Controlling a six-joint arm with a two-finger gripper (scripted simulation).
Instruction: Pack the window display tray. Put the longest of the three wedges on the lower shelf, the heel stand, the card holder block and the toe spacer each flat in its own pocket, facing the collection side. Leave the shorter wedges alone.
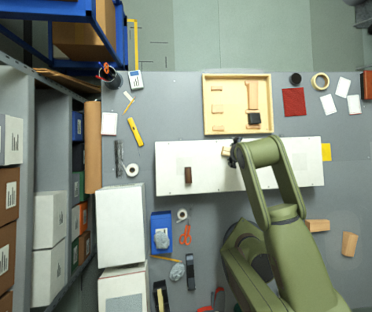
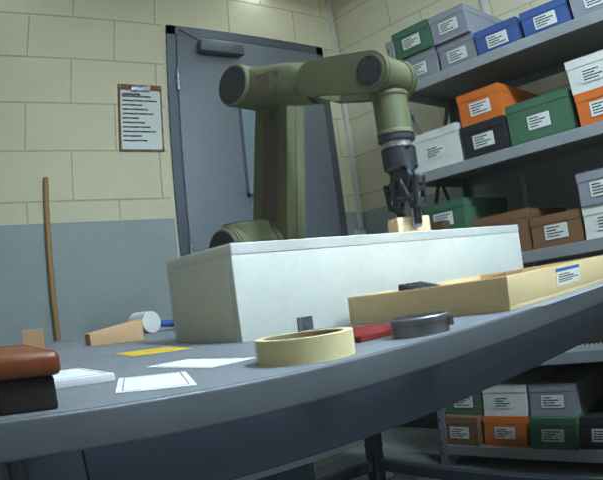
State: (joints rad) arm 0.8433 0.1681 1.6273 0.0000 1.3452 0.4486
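My gripper (image 2: pixel 411 211) stands straight down over the small light wooden block (image 2: pixel 408 223) on top of the long white box (image 1: pixel 238 166). A dark brown block (image 1: pixel 188 175) lies further left on the same box. The yellow display tray (image 1: pixel 237 103) lies just beyond the box. It holds a long wedge (image 1: pixel 252 94) and a black block (image 1: pixel 254 118) in its pockets. Two shorter wedges (image 1: pixel 317 225) (image 1: pixel 349 243) lie on the table right of the arm's base. The gripper is open around the light block and holds nothing.
The white box's far edge runs close to the tray. A tape ring (image 2: pixel 305 345), a dark lid (image 2: pixel 420 324) and a red pad (image 1: pixel 293 101) lie right of the tray. Shelves with boxes (image 2: pixel 539 119) stand behind the gripper.
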